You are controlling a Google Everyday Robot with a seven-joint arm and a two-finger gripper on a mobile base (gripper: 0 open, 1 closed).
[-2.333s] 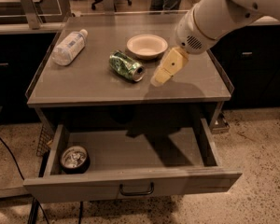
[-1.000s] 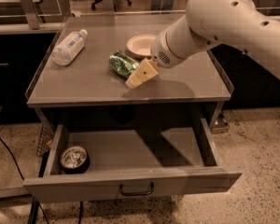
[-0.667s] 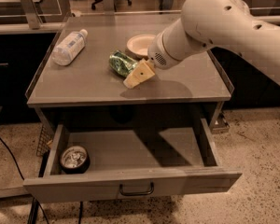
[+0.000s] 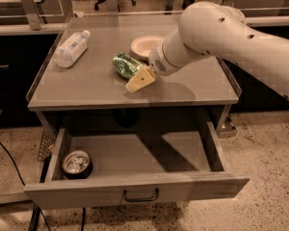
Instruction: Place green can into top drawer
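Observation:
The green can (image 4: 124, 64) lies on its side on the grey table top (image 4: 86, 88), just left of a white bowl. My gripper (image 4: 140, 80) hangs from the big white arm and sits right against the can's front right end, low over the table top. The top drawer (image 4: 135, 189) is pulled out below the table; its dark pull handle (image 4: 140, 195) is at the centre of the front. The can is outside the drawer.
A clear plastic water bottle (image 4: 71, 48) lies at the table's back left. A white bowl (image 4: 144, 45) sits behind the can. A black can with a silver top (image 4: 76, 163) stands in the drawer's left corner. A raised lip edges the table's sides.
My gripper has moved left and slightly forward, from beside the bowl to the green can's near end. The can, bottle and drawer have not moved.

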